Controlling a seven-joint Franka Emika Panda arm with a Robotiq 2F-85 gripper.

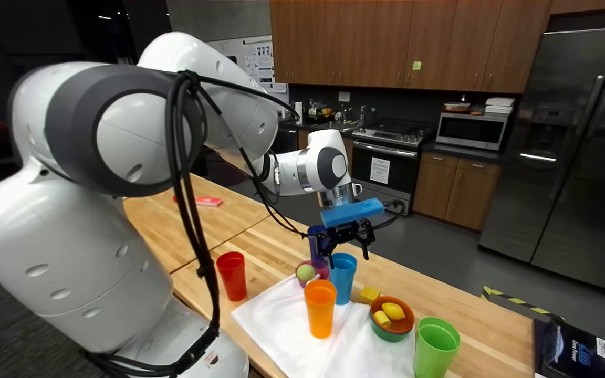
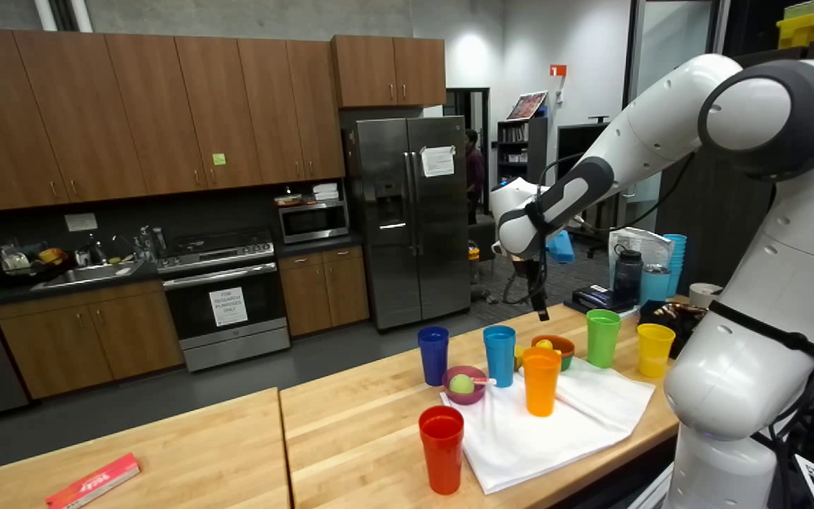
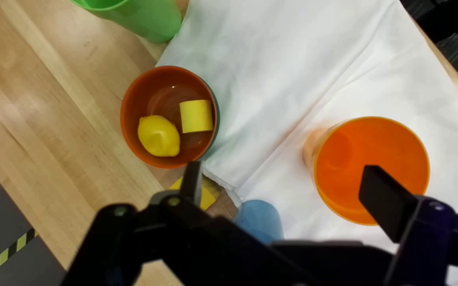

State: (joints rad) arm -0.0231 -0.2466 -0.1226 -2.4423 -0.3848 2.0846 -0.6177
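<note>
Orange plastic cup (image 1: 320, 310) taken as reference: upright on a white cloth (image 2: 527, 452) spread over the wooden table (image 2: 379, 438). Tool (image 1: 349, 262) hangs above the table, beyond the orange cup as reckoned from the robot's base (image 2: 707, 466); fingers spread wide, apart from the cups. In the wrist view one fingertip crosses in front of the orange cup, the other in front of a yellow block (image 3: 208, 196). Light-blue cup (image 1: 343, 283) stands upright near the orange cup, at the cloth's edge, mostly masked by the tool in the wrist view. Bowl (image 3: 143, 93), orange-brown inside and green outside, also near the orange cup; contains a lemon (image 3: 158, 136) and a yellow cylinder (image 3: 196, 116). Whether one bowl or two nested, I cannot tell. Green cup (image 1: 434, 346) right of the orange cup in both exterior views, past the bowl; red cup (image 2: 442, 452) left of it in both. In an exterior view I note, left of the orange cup, a purple bowl (image 2: 463, 400) holding a pale-green ball (image 2: 461, 384), with a dark-blue cup (image 2: 434, 360) just beside; a yellow cup (image 2: 656, 350) stands well to the right of the orange cup.
</note>
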